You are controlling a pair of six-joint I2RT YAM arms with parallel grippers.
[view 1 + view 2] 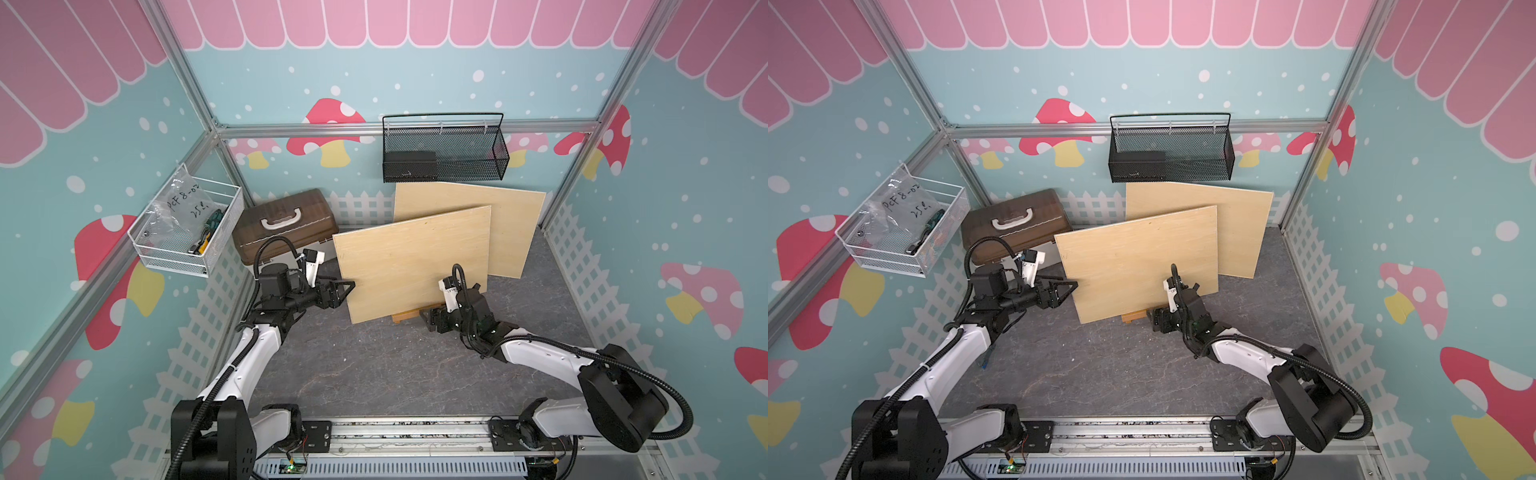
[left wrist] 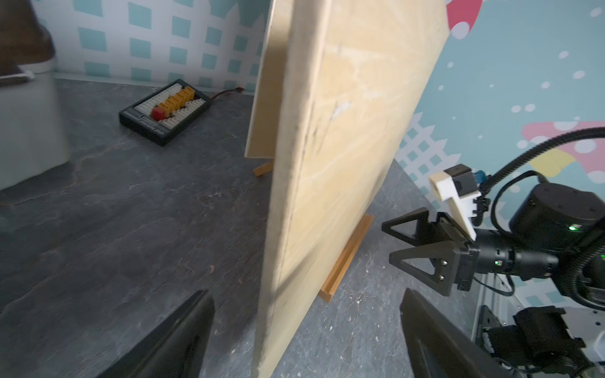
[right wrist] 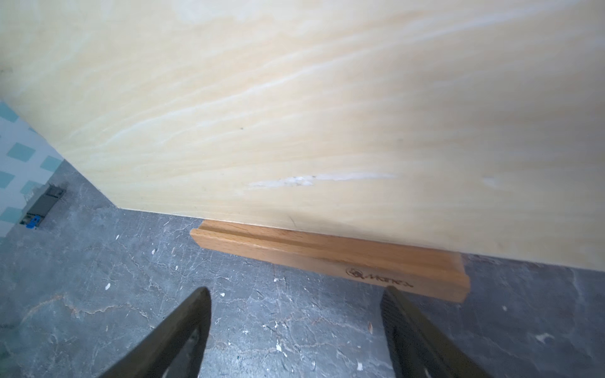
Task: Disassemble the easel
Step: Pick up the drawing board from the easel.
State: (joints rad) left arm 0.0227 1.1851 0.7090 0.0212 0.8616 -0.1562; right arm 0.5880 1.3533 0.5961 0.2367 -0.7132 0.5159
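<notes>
On the grey desk (image 1: 374,374), a board (image 1: 415,262) rests on the easel's ledge (image 1: 405,316). The left pincer (image 1: 348,289) gapes astride its edge, likely to lift. The right pincer (image 1: 429,319) gapes nearby.

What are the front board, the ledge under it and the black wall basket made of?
The front board looks like pale, matte plywood: faint grain, no gloss. The ledge seems solid wood with a honey finish: darker grain, stamped logo. The black basket is probably painted metal mesh: see-through walls.

Pale wood-grain board (image 1: 415,262); orange-brown ledge (image 3: 327,257); grey veined table (image 1: 374,374).
</notes>
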